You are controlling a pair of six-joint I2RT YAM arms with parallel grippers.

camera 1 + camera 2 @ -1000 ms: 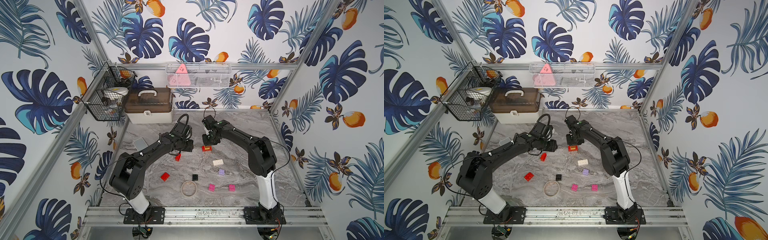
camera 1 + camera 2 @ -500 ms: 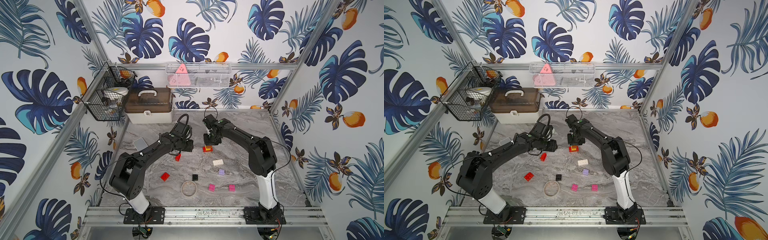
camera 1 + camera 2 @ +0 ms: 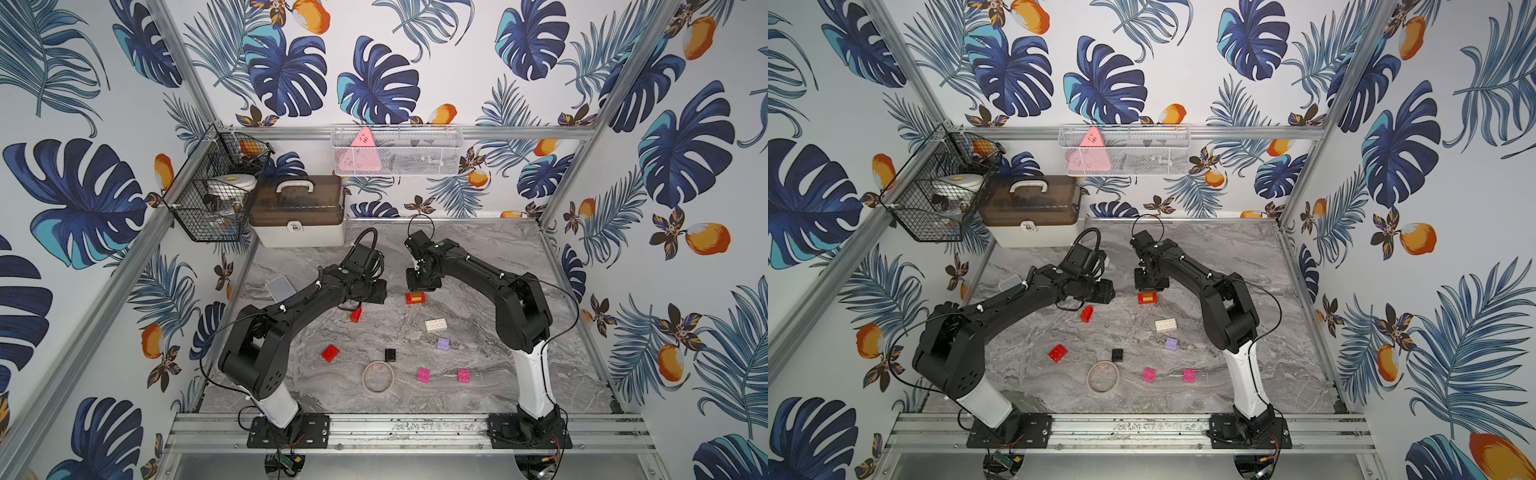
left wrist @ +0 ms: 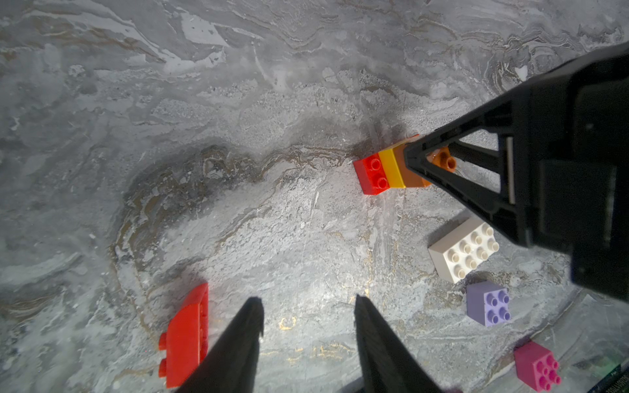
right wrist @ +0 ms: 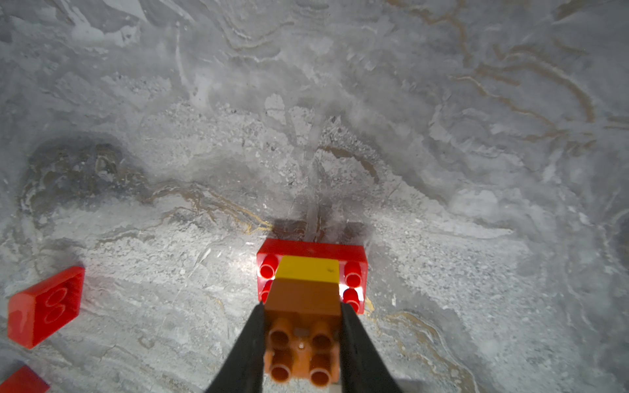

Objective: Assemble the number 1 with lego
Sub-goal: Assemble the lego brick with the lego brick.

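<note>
The brick stack (image 3: 415, 297) is red below, yellow midway, orange on top. Near it lie a white brick (image 3: 436, 325), a lilac brick (image 3: 443, 344), a black brick (image 3: 390, 354), 2 pink bricks (image 3: 423, 374) (image 3: 464, 375) and 2 red bricks (image 3: 355, 314) (image 3: 330, 353). The table (image 3: 478, 395) is grey marble with tan veins.

Both top views look steeply down from high above the bench's (image 3: 582, 340) front edge, nearly one picture of its whole marble top, corner to corner. Our wrist cameras sit close over the bench, sighting past the left gripper (image 4: 308, 299) and right gripper (image 5: 302, 306) — both catch the red-yellow-orange stack (image 4: 384, 172).
</note>
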